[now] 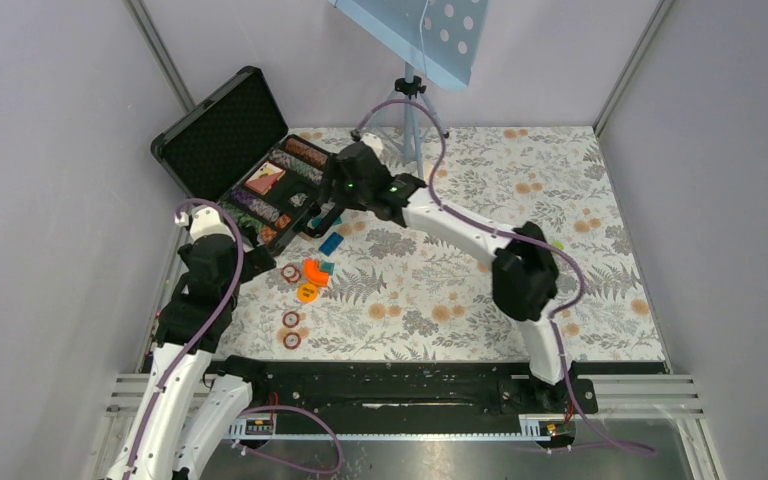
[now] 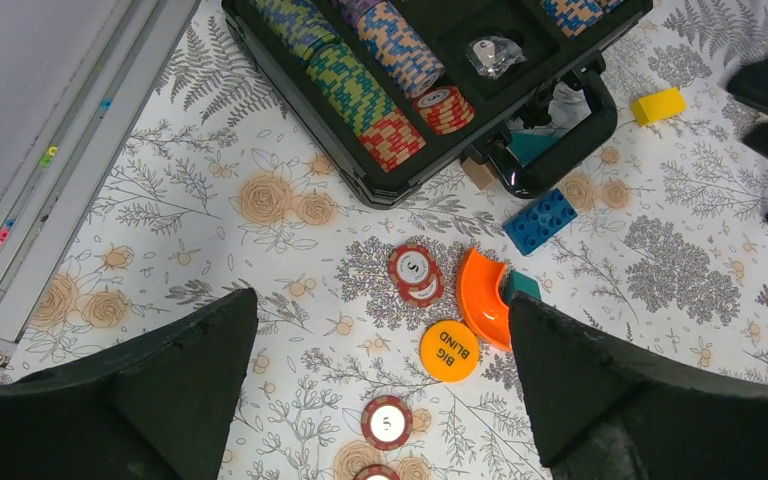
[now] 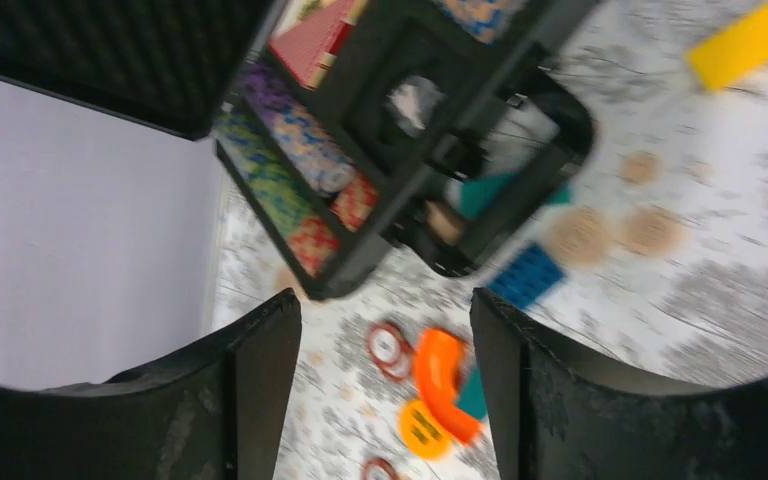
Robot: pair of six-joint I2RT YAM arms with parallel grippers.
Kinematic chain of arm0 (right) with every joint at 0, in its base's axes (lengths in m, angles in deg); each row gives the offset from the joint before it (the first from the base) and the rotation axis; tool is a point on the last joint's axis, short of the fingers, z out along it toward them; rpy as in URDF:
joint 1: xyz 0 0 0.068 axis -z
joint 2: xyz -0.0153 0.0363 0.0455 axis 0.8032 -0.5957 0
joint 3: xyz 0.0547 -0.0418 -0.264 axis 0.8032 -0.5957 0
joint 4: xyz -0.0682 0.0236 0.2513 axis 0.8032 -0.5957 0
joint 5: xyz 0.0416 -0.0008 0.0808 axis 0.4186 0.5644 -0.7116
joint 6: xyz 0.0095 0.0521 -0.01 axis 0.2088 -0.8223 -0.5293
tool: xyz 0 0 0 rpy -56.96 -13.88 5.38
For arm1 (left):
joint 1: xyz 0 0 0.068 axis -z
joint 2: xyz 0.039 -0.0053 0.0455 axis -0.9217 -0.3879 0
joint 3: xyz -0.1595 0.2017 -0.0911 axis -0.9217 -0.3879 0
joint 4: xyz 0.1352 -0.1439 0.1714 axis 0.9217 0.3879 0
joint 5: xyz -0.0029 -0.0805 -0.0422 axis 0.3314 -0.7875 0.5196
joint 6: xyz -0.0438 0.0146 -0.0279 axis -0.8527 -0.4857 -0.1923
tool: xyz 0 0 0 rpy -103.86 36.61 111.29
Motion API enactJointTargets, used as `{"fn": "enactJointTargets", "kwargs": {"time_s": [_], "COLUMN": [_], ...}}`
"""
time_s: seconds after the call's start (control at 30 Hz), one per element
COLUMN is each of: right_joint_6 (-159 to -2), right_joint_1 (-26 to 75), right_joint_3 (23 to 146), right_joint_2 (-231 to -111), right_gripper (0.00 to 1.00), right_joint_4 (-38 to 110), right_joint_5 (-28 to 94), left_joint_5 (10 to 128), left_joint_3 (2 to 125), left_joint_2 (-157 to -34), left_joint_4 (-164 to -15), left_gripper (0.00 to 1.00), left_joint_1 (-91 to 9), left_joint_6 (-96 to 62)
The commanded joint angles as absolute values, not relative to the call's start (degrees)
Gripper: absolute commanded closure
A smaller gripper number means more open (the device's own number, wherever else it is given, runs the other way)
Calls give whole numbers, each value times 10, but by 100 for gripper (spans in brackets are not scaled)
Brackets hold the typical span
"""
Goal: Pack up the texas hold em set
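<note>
Each arm, left arm (image 1: 167, 400) and right arm (image 1: 457, 229), consists of white tubular links joined by black, blocky joint housings. A purple cable (image 1: 203, 203) runs externally along each arm in loose loops. Green indicator lights (image 1: 394, 185) show on the right arm's black forward housings. The gripper fingers (image 2: 175, 400) are matte black, broad and wedge-shaped.

Orange curved piece (image 2: 480, 300), blue block (image 2: 540, 220), yellow block (image 2: 658, 105)

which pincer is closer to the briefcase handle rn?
Right. The right pincer hangs just beside the briefcase handle. The left pincer is farther off, nearer the robot, above the loose chips.
</note>
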State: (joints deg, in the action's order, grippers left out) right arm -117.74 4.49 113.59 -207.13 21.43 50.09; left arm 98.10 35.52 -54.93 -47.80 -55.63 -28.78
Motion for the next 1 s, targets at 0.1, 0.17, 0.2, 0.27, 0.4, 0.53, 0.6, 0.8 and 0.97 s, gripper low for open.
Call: {"fn": "enactJointTargets", "kwargs": {"time_s": [0.1,0.17,0.2,0.27,0.4,0.53,0.6,0.8,0.97], "right_joint_6": [-1269,-1291,-1302,-1323,-1348,-1361,-1365,-1361,-1335], "right_joint_1": [35,34,34,34,34,34,35,34,34], "right_joint_3": [1353,1431,1463,1520,1531,1527,1528,1502,1474], "right_joint_2": [-2254,-2315,-2340,-2378,-2407,-2419,-2424,-2409,-2378], "right_gripper": [41,43,45,47,52,53,53,53,53], "right_joint_4": [264,254,253,254,265,258,243,214,184], "right_joint_5": [439,436,437,444,476,498,504,520,564], "left_joint_5": [993,990,989,989,986,984,984,982,980], "left_joint_3": [350,350,349,349,348,348,349,347,347], "left_joint_2": [-542,-542,-541,-540,-538,-537,-536,-534,-535], "left_joint_4": [-510,-510,-511,-512,-512,-514,-514,-516,-515], "left_gripper": [4,4,4,4,4,4,4,4,4], "left_joint_1": [-559,-559,-558,-558,-558,-558,-558,-559,-558], "left_joint_6": [-279,-278,-278,-277,-277,-276,-275,-274,-273]}}
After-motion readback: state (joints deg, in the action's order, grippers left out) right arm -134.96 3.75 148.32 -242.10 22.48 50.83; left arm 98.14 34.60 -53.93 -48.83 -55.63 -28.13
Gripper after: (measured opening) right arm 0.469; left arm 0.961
